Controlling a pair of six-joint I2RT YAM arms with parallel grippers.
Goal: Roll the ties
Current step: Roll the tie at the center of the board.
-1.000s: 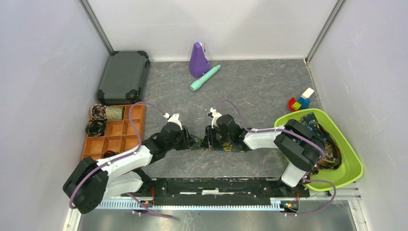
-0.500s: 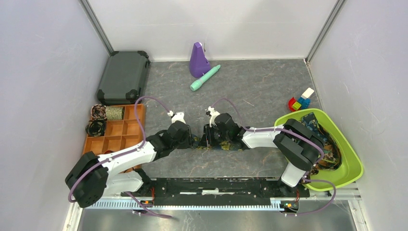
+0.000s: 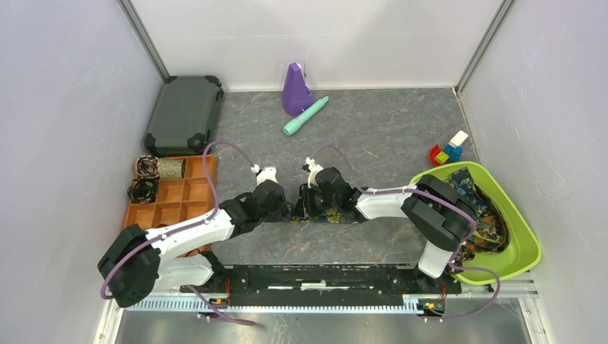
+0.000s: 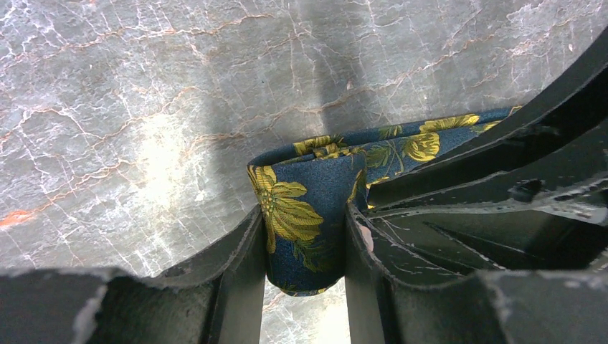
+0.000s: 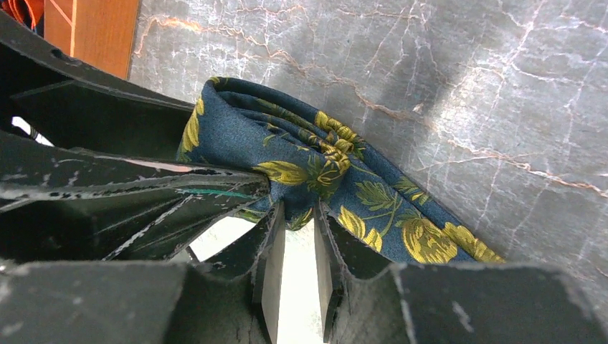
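Both hands meet low over the counter (image 3: 387, 143), fingertips facing each other.

Left hand (image 3: 289, 209): closed on the tie (image 4: 301, 215). In the left wrist view a folded loop of navy fabric with yellow flowers stands between the two fingers (image 4: 240, 265), touching both. The rest of the strip runs off past the right finger, flat on the counter.

Right hand (image 3: 307, 206): fingers (image 5: 269, 251) nearly together, not yet closed on a gathered bunch of the same tie (image 5: 373, 208) at their tips. The strip trails back beneath this hand towards its wrist. The left hand's dark finger lies just beside the bunch.

Rolled ties (image 3: 147, 167) sit in the orange tray (image 3: 201, 172), outward of the left hand, well apart. Loose ties (image 3: 473, 186) lie in the green bin (image 3: 527, 251), far behind the right hand along its arm.
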